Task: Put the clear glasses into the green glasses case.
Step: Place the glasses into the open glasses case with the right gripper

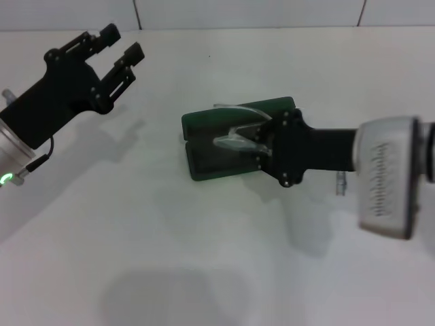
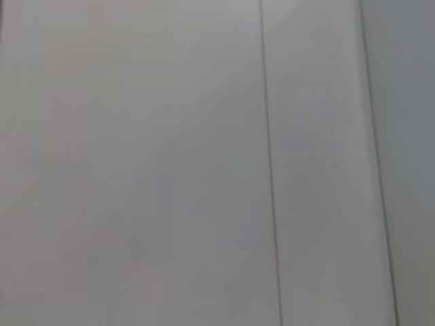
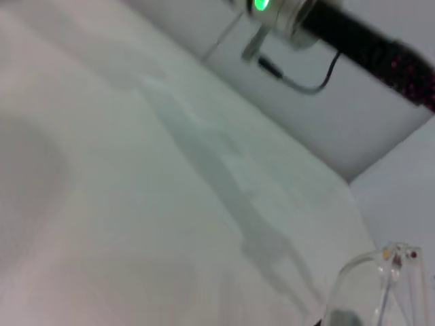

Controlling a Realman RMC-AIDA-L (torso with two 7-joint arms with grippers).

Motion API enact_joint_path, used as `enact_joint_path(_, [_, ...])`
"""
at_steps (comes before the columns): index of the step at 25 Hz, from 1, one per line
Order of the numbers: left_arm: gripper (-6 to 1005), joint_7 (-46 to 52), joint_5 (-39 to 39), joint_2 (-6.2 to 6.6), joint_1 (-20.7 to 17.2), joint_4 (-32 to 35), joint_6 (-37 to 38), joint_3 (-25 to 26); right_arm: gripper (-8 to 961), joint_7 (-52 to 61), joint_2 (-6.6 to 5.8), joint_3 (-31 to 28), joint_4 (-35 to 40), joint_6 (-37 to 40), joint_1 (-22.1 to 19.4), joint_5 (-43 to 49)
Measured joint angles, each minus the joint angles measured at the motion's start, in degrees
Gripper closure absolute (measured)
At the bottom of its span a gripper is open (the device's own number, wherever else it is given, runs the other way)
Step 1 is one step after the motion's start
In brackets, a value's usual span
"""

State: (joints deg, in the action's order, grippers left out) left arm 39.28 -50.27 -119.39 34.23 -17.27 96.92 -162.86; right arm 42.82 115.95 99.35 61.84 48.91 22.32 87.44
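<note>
Clear glasses (image 1: 238, 136) sit pinched in the right gripper (image 1: 262, 142), right over the open green glasses case (image 1: 204, 146) (lying sideways); left gripper (image 1: 119, 51) waits far off, fingers apart.

No readable txt, labels, brand names or nos. in any view. The dark green hard clamshell glasses case (image 1: 204, 136) shows no legible lettering on its lid in the head view. The right arm's grey ribbed wrist housing (image 1: 387, 178) carries only moulded ridges, no chars. Only sign-like mark: a small green indicator light (image 1: 7, 178) glowing on the left arm's silver wrist collar, also seen in the right wrist view (image 3: 260, 5).
</note>
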Motion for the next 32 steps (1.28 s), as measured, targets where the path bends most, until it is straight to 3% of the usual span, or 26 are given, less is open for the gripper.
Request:
enact_joint_path(4, [528, 0.1, 0.0, -0.04, 0.0, 0.4, -1.6, 0.0, 725, 0.0, 0.11, 9.2, 0.5, -13.2, 0.1, 1.5])
enact_joint_path(5, [528, 0.1, 0.0, -0.05, 0.1, 0.6, -2.4, 0.0, 723, 0.0, 0.17, 13.6, 0.3, -20.0, 0.4, 1.9])
enact_joint_path(10, [528, 0.1, 0.2, -0.06, 1.1, 0.7, -4.3, -0.1, 715, 0.2, 0.21, 19.5, -0.3, -29.2, 0.8, 2.0])
enact_joint_path(19, [528, 0.1, 0.9, -0.06, 3.1, 2.4, -9.4, -0.1, 699, 0.2, 0.24, 22.9, -0.5, -36.6, 0.9, 1.6])
enact_joint_path(32, [528, -0.3, 1.0, -0.05, 3.4, 3.4, -11.7, -0.1, 682, 0.5, 0.24, 25.4, 0.4, -37.4, 0.4, 1.0])
